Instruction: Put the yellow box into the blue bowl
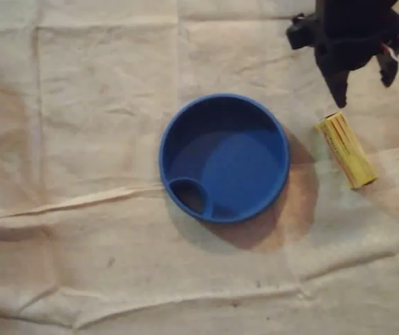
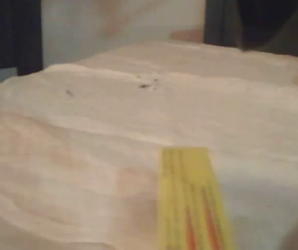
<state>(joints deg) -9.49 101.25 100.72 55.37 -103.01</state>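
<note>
Yellow and narrow, the box (image 1: pixel 346 149) lies flat on the cream cloth (image 1: pixel 81 105), just to the right of the blue bowl (image 1: pixel 224 158) in the overhead view. It is close to the rim but does not touch it. Its long axis runs on a slant, upper end toward the arm and lower end pointing away to the right.

The black gripper (image 1: pixel 363 82) hangs above the box's upper end at the top right of the same view. Its two dark prongs stand apart, so the jaws look spread with nothing between them. The longer prong points down almost onto the near end of the box, which suggests the arm is lining up for a grasp rather than carrying anything.

In the wrist view the yellow box (image 2: pixel 193 200) fills the lower middle, blurred, with red stripes along its length and the creased cloth (image 2: pixel 86 130) beyond it. That fits a camera aimed along the box from close by.

The bowl sits upright and holds no box. A small rounded pocket (image 1: pixel 187 195) is moulded into its lower left floor. The task looks to be at its first step. Because the box lies on a slant, the jaws would probably need to close across its narrow width.
</note>
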